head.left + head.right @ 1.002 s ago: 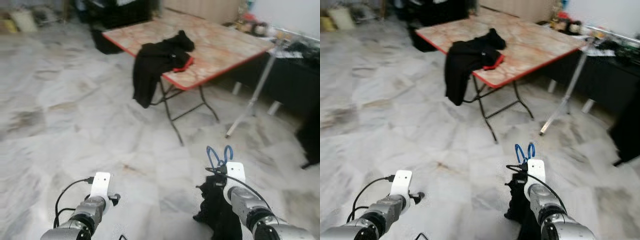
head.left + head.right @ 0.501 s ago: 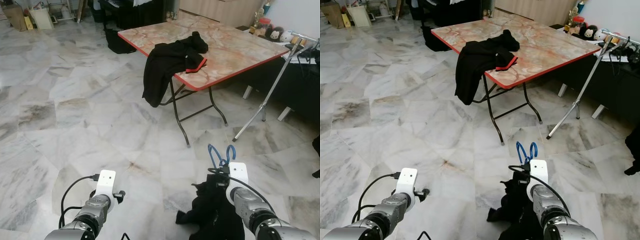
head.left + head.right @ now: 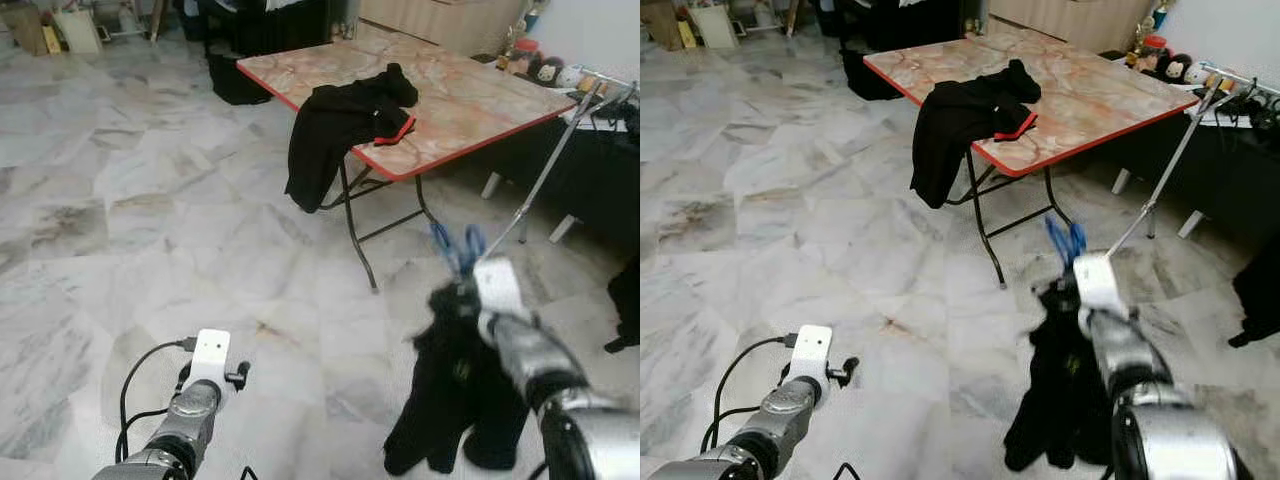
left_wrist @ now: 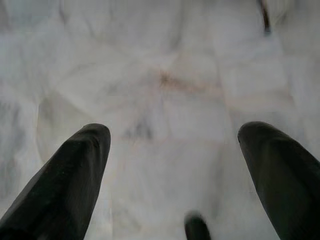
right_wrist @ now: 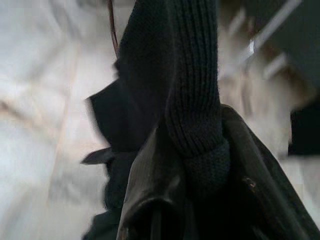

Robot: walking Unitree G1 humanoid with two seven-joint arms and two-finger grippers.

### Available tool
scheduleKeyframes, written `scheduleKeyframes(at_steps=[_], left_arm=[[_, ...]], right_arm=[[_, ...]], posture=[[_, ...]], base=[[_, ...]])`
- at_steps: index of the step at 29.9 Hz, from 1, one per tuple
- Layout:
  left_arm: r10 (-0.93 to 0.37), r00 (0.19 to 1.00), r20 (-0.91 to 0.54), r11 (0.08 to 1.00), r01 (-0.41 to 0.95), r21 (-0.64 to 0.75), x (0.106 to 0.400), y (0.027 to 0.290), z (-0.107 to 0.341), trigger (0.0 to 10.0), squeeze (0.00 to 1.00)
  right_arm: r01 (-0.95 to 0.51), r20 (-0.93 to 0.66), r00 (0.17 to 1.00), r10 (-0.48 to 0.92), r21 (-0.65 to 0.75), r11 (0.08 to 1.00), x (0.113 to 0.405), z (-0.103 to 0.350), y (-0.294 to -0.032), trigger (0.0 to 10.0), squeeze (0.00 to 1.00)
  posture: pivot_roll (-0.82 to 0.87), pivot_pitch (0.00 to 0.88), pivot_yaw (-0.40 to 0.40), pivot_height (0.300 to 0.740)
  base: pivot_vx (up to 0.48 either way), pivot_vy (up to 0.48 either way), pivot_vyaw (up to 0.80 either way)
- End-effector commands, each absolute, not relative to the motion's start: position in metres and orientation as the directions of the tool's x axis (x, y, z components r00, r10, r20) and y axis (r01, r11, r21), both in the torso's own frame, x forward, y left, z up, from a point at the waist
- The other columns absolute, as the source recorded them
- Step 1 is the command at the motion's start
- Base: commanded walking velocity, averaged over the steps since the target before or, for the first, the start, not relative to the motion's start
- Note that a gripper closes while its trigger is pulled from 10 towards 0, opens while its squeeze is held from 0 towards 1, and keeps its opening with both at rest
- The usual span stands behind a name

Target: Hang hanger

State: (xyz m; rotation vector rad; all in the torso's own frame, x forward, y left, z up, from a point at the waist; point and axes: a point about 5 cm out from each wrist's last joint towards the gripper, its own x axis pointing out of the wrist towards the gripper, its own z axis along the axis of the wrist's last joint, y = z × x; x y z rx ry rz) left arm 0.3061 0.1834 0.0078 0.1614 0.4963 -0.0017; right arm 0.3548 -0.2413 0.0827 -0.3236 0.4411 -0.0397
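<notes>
A blue hanger [image 3: 458, 246] carries a black garment [image 3: 448, 392] that hangs off the floor at the lower right. My right gripper [image 3: 463, 292] is shut on the hanger just below its hook. In the right wrist view the black knit fabric [image 5: 192, 75] is bunched between the fingers [image 5: 150, 185], and the hanger itself is hidden there. My left gripper [image 4: 175, 170] is open, low at the lower left [image 3: 232, 376], with bare marble floor between its fingers.
A folding table [image 3: 470, 100] with a red edge stands ahead, with dark clothes [image 3: 340, 120] draped over its near corner. A slanted silver pole [image 3: 545, 170] stands to its right before dark furniture. Another dark garment [image 3: 627, 300] hangs at the right edge. Marble floor spreads to the left.
My right arm has risen and moved right, lifting the hanger and garment higher; the garment now hangs down long. The left arm has also moved.
</notes>
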Motion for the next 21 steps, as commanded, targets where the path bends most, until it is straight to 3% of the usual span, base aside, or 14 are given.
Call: scheduleKeyframes(at_steps=[1,9,12,15,16,21], left_arm=[[0.020,0.938,-0.347,0.982,0.046,0.183,0.329,0.186,0.038,10.0,0.00],[-0.034,0.983,-0.179,0.962,0.081,0.259,0.333,0.190,0.059,10.0,0.00],[-0.140,0.979,-0.147,0.957,0.172,0.233,0.334,0.185,0.067,10.0,0.00],[-0.252,0.959,-0.132,0.936,0.276,0.219,0.333,0.181,0.072,10.0,0.00],[-0.372,0.917,-0.146,0.886,0.397,0.240,0.329,0.179,0.078,10.0,0.00],[-0.528,0.824,-0.204,0.776,0.566,0.279,0.318,0.181,0.081,10.0,0.00]], right_arm=[[-0.087,-0.390,0.919,-0.048,-0.321,0.943,0.359,0.088,-0.235,10.0,0.00],[-0.257,-0.382,0.914,0.133,-0.295,0.921,0.362,0.095,-0.222,10.0,0.00],[-0.321,-0.380,0.905,0.192,-0.311,0.895,0.364,0.100,-0.218,10.0,0.00],[-0.389,-0.379,0.889,0.258,-0.325,0.862,0.366,0.106,-0.213,10.0,0.00],[-0.487,-0.384,0.854,0.351,-0.353,0.799,0.369,0.116,-0.208,10.0,0.00],[-0.597,-0.387,0.797,0.463,-0.392,0.700,0.371,0.133,-0.200,10.0,0.00]], posture=[[-0.01,0.000,-0.081,0.740],[0.00,0.000,-0.084,0.740],[0.00,0.000,-0.084,0.740],[0.00,0.000,-0.088,0.740],[0.01,0.000,-0.092,0.740],[0.01,0.000,-0.094,0.740]], base=[[0.000,0.000,0.00],[0.000,0.000,0.00],[0.000,0.000,0.00],[0.000,0.000,0.00],[0.000,0.000,0.00],[0.000,0.000,0.00]])
